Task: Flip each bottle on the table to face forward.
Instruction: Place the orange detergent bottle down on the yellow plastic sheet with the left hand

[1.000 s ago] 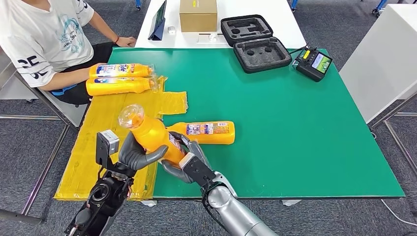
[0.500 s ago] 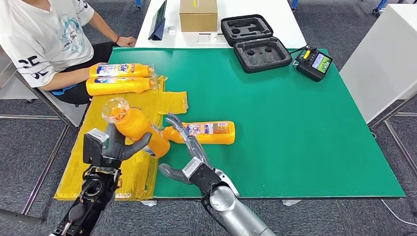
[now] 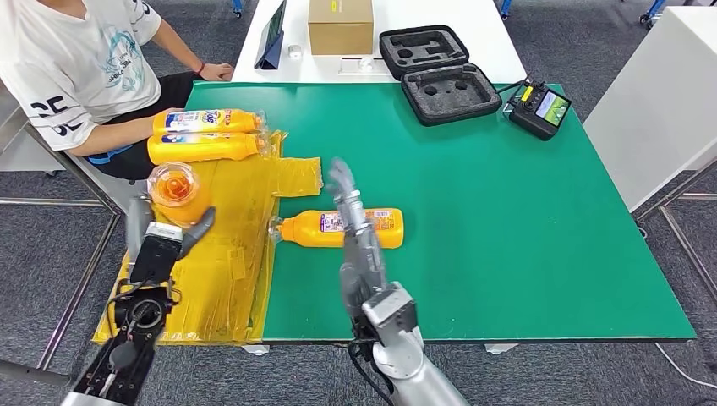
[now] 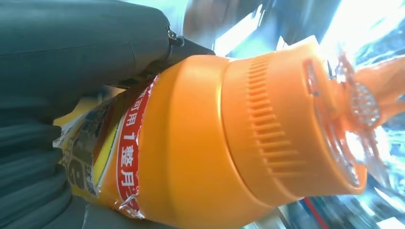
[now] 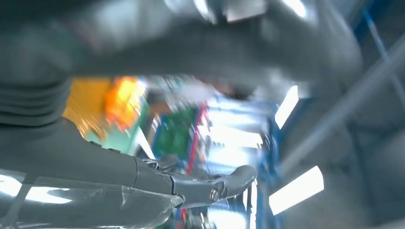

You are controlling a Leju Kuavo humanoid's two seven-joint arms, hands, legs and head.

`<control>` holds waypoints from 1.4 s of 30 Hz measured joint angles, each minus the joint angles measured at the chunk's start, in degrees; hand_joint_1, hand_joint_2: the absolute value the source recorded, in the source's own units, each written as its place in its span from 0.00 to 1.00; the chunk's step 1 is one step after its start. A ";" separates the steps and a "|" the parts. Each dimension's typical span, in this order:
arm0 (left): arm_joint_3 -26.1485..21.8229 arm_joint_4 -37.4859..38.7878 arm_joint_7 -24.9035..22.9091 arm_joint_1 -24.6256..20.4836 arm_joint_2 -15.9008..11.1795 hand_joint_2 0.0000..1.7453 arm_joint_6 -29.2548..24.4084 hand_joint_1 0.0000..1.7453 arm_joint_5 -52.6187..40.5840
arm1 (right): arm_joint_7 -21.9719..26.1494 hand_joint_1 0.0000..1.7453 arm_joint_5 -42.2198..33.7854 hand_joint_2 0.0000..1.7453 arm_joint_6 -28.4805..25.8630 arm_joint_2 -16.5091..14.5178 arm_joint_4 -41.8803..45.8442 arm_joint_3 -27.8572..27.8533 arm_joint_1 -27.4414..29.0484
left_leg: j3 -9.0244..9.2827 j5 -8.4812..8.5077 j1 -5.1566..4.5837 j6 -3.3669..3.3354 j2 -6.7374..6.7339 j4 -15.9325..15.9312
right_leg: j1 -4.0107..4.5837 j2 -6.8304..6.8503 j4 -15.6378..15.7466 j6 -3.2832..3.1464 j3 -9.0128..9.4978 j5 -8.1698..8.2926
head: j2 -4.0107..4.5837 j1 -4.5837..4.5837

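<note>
In our left hand (image 3: 162, 239), raised over the yellow sheet (image 3: 220, 254), we grip one orange bottle (image 3: 176, 191) upright, clear cap toward the camera. Our right hand (image 3: 355, 245) stands empty, fingers stretched straight, just in front of a second orange bottle (image 3: 342, 227) lying flat on the green mat (image 3: 507, 211). Beyond our left hand, two more bottles (image 3: 207, 134) lie beside a seated person (image 3: 72, 72).

- Person (image 3: 68, 68) seated far left.
- Open foam case (image 3: 440, 72), far.
- Controller (image 3: 539, 107) right of it.
- Cardboard box (image 3: 340, 25), possibly a tablet (image 3: 275, 34) beside.
</note>
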State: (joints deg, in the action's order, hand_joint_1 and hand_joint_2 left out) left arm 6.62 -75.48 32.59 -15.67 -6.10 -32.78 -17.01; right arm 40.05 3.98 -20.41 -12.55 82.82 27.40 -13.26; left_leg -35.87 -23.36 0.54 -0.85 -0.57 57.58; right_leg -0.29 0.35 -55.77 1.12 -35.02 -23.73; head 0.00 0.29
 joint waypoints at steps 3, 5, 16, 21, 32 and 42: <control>-1.52 3.28 -2.63 -2.31 -1.15 1.00 1.40 1.00 -6.02 | 0.03 0.00 0.35 1.00 -3.19 0.01 3.60 0.32 0.57 | 0.00 0.01 0.03 0.01 0.02 0.00 | 0.02 0.02 0.00 -0.01 0.00 0.00 | 0.00 0.00; -1.89 5.94 -3.73 -4.15 -1.47 1.00 2.78 1.00 -8.03 | 0.03 0.00 0.65 1.00 -4.47 0.02 4.99 0.49 0.71 | 0.00 0.02 0.03 0.01 0.02 0.00 | 0.03 0.01 0.00 -0.01 0.01 0.01 | 0.00 -0.01; -2.47 12.50 -4.57 -8.67 -1.55 1.00 3.06 1.00 -9.89 | 0.03 0.00 0.74 1.00 -5.30 0.15 7.39 0.51 1.23 | -0.01 0.02 0.02 0.02 0.01 0.01 | 0.03 0.00 0.00 0.00 0.01 0.02 | 0.00 0.00; -2.47 13.28 -4.57 -8.98 -1.55 1.00 3.06 1.00 -9.89 | 0.03 0.00 0.74 1.00 -5.30 0.40 7.54 0.51 1.25 | -0.01 0.02 0.03 0.02 0.01 0.00 | 0.03 0.00 0.00 -0.01 0.00 0.01 | 0.00 -0.01; -2.37 16.31 -9.72 -11.33 -1.73 1.00 4.66 1.00 -18.36 | -0.49 0.00 3.09 1.00 -6.99 0.50 6.74 0.45 0.92 | -0.01 0.03 0.04 0.02 0.03 0.00 | 0.03 0.01 0.00 -0.01 0.01 0.02 | 0.00 -0.01; 1.70 28.34 -18.67 -18.19 -2.65 1.00 14.51 1.00 -34.35 | -2.53 0.00 5.74 1.00 -3.29 0.38 0.75 -1.32 -0.24 | -0.02 0.04 0.04 0.02 0.02 0.01 | 0.03 0.01 -0.01 -0.01 0.01 0.02 | 0.00 -0.01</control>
State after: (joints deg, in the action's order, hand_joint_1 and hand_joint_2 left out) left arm 8.32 -47.14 13.92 -33.86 -8.75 -18.27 -51.36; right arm 37.53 9.73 -23.69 -12.17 83.57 26.08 -13.50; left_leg -35.89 -23.32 0.57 -0.83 -0.55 57.59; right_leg -0.25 0.36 -55.79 1.11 -35.01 -23.71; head 0.00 0.28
